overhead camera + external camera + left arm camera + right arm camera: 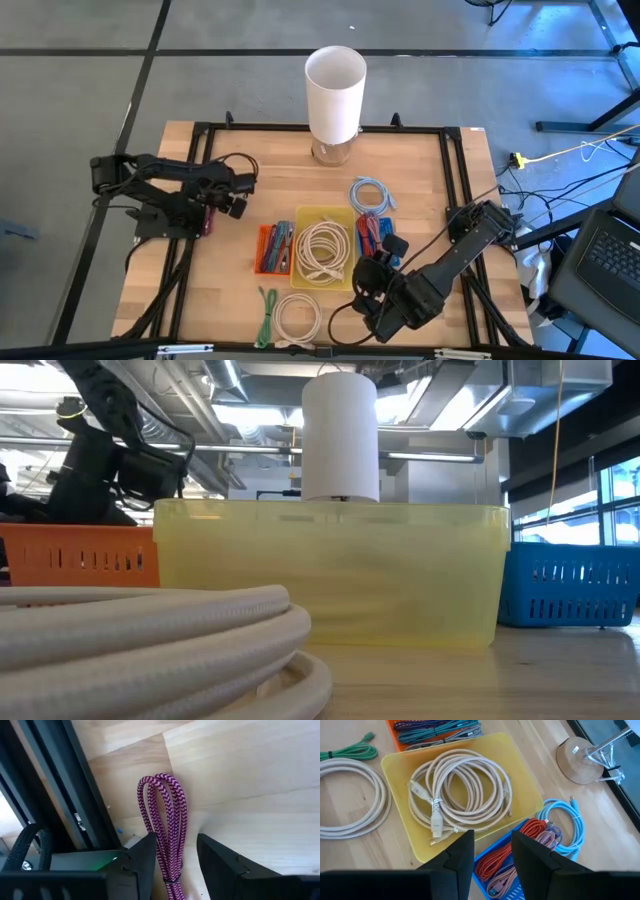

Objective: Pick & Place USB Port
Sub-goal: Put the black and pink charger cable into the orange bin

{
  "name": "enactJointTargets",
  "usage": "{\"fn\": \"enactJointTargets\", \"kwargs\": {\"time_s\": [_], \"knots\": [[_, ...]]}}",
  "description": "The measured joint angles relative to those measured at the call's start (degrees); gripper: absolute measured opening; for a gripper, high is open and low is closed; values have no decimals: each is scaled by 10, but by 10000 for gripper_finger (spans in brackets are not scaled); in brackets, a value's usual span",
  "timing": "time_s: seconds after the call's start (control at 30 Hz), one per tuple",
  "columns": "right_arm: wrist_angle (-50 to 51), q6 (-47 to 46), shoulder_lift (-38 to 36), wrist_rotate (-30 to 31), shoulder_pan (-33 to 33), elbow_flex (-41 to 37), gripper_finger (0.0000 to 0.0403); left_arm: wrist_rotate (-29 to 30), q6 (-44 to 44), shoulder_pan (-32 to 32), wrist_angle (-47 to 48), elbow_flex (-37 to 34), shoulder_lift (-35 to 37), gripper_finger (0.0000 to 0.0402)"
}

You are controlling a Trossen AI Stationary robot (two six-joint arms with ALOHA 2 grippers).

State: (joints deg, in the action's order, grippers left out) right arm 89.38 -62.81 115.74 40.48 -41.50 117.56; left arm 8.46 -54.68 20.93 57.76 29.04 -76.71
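Note:
A magenta braided cable bundle (165, 820) lies on the wood near the table's left rail, also visible in the high view (207, 225). My left gripper (175, 857) is open and low over it. Its fingers stand on either side of the bundle's tied end, and I see no grip. My right gripper (492, 850) is open. It hovers near the table's front right (375, 275), above the edge between the yellow bin (400, 762) and the blue bin (487, 855). It touches nothing.
The yellow bin (300, 215) holds coiled cream cables. An orange bin (263, 250) holds braided cables and the blue bin (360, 235) holds red and pink ones. A light blue cable (372, 193), a white coil (297, 318) and a green cable (266, 315) lie loose. A tall white cylinder (335, 90) stands at the far edge.

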Motion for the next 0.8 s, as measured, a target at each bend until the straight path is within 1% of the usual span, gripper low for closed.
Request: {"fn": "enactJointTargets", "kwargs": {"time_s": [0.07, 0.13, 0.2, 0.3, 0.33, 0.47, 0.6, 0.7, 0.8], "knots": [[0, 0, 0, 0, 0, 0, 132, -1, 7, 5, -2, 0, 0, 134], [0, -2, 0, 0, 0, 0, 132, -4, 11, 7, -7, -1, 0, 119], [0, -6, 0, 0, 0, 0, 132, -9, 20, 7, -15, -1, 0, 90], [0, -13, 0, 0, 0, 0, 132, -17, 33, 7, -28, -2, -1, 27], [0, -13, 0, 0, 0, 0, 132, -17, 33, 7, -28, -2, 0, 17], [0, -13, 0, 0, -4, 0, 132, -18, 43, 6, -30, -2, 1, 13], [0, -13, 0, 0, -10, 0, 132, -19, 43, 5, -25, 9, 22, 8], [0, -14, 0, 0, -15, 0, 132, -20, 40, 3, -52, 42, 57, 6], [0, -15, 0, 0, -19, 0, 132, -25, 38, -6, -36, 72, 88, 6]]}}
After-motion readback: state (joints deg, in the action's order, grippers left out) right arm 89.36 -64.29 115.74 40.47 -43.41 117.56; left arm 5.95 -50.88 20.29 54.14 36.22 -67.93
